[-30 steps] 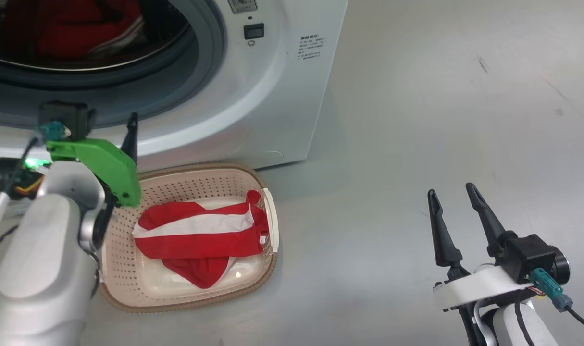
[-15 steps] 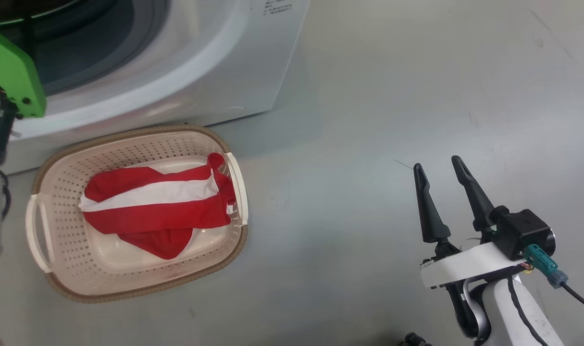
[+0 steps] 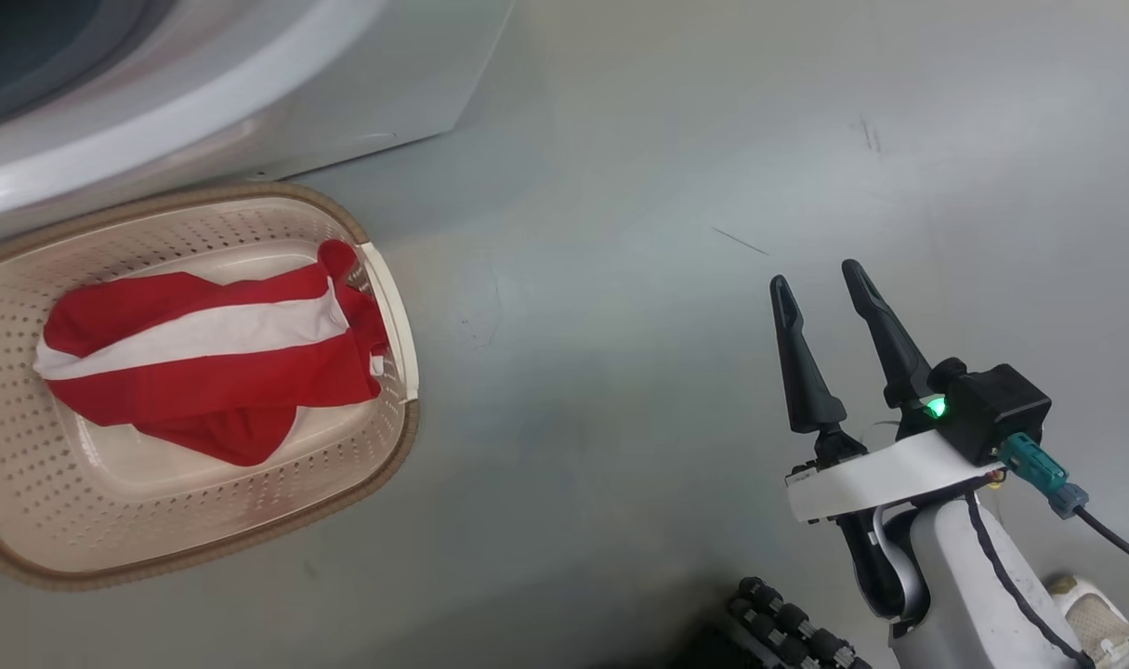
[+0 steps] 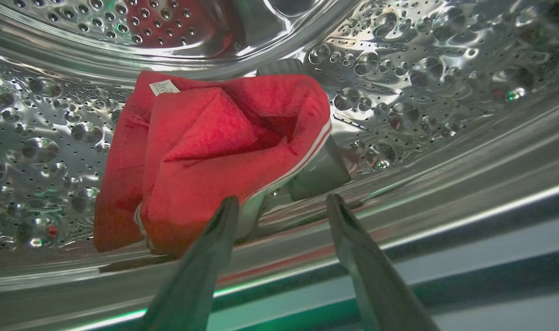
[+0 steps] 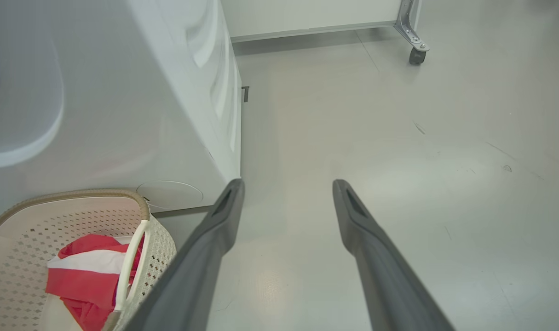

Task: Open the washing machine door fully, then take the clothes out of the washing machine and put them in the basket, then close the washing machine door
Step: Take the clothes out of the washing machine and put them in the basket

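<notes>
The cream basket stands on the floor before the white washing machine, holding one red garment with a white stripe. Another red garment with white trim lies in the perforated steel drum. In the left wrist view my left gripper is open at the drum's mouth, its left finger just in front of the cloth's lower edge. My right gripper hangs open over bare floor, right of the basket. The door is out of view.
A wheeled frame's caster stands on the grey floor beyond the machine's right side. A black ribbed part and a pale shoe show at the bottom right of the head view.
The head camera has swung down and right, so machine and basket slid up and left and the left arm left that view. The right gripper stays open.
</notes>
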